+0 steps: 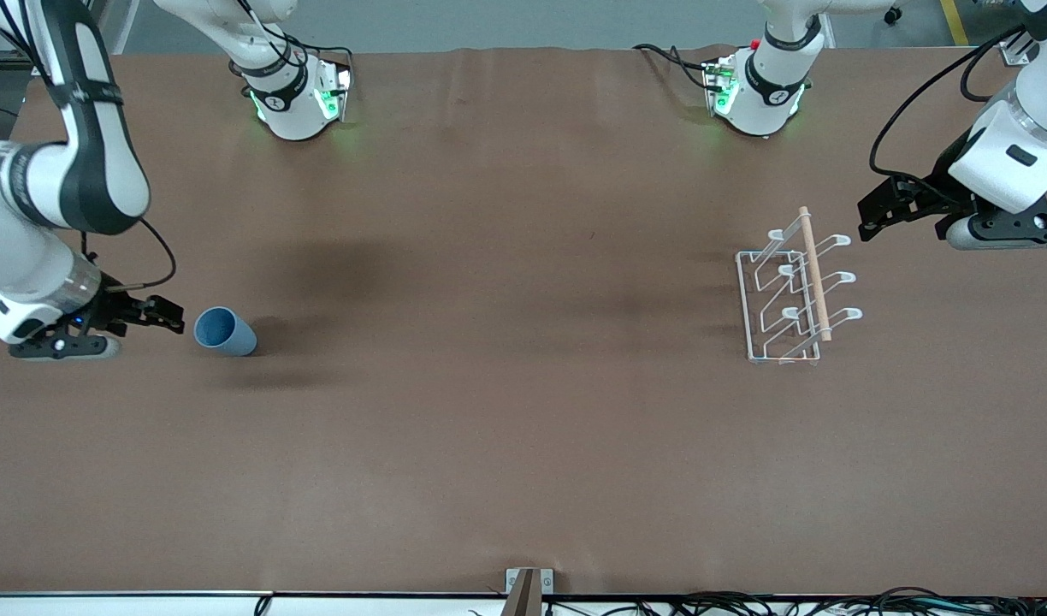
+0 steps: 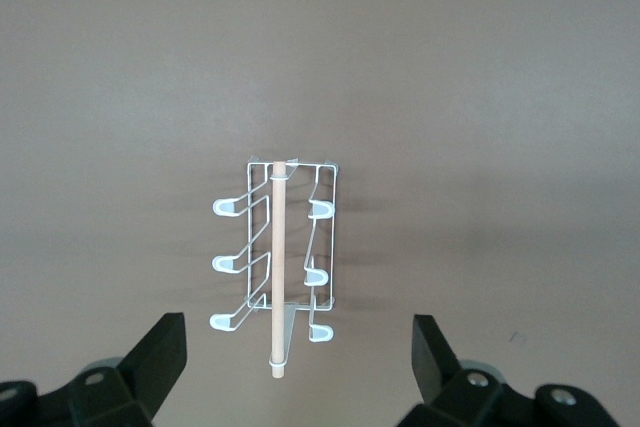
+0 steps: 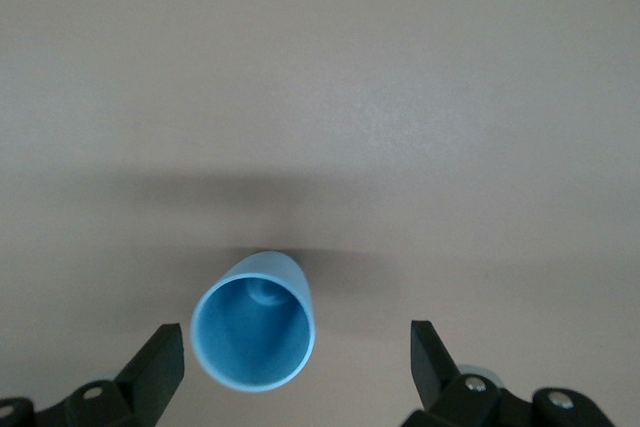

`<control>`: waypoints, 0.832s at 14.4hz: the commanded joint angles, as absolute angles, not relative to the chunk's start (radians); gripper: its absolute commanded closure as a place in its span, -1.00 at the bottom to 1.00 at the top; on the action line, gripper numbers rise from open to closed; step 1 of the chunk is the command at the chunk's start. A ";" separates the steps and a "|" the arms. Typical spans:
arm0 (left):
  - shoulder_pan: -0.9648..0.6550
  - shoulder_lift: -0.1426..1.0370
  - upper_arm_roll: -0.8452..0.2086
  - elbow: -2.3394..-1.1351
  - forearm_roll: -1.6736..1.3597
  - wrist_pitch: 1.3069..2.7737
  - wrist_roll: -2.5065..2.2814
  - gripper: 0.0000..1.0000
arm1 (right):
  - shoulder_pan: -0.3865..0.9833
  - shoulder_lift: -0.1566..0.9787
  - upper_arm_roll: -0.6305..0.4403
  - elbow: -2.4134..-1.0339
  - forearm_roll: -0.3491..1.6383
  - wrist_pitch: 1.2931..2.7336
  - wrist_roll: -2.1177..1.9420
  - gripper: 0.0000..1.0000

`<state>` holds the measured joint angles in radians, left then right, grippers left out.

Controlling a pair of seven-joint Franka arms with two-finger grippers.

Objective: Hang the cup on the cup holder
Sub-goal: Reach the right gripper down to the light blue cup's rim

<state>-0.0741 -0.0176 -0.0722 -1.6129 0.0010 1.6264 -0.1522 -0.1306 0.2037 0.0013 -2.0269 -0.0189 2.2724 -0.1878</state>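
One cup (image 1: 225,332) stands upright toward the right arm's end of the table (image 1: 506,445), mouth up, the right gripper (image 1: 174,316) spread wide just beside it, grasping nothing. Its inside looks bare. One rack (image 1: 789,295) with six prongs stands well apart, left gripper (image 1: 870,224) spread nearby.

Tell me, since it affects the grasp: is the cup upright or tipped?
Upright: the cup stands on its base, open mouth up.
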 commanded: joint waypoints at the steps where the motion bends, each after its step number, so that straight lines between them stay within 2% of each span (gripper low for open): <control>1: -0.072 -0.023 -0.074 -1.617 0.008 1.632 -0.143 -0.99 | -0.153 0.221 0.005 -2.107 -0.021 2.379 -0.244 -1.00; 5: -0.072 -0.021 -0.074 -1.618 0.006 1.632 -0.143 -0.99 | -0.152 0.276 0.005 -2.121 -0.021 2.407 -0.244 -1.00; 8: -0.072 -0.020 -0.074 -1.618 0.006 1.634 -0.143 -0.99 | -0.153 0.299 0.005 -2.131 -0.021 2.427 -0.242 -0.92; 12: -0.072 -0.018 -0.074 -1.618 0.008 1.634 -0.143 -0.99 | -0.152 0.316 0.006 -2.154 -0.020 2.421 -0.235 -0.51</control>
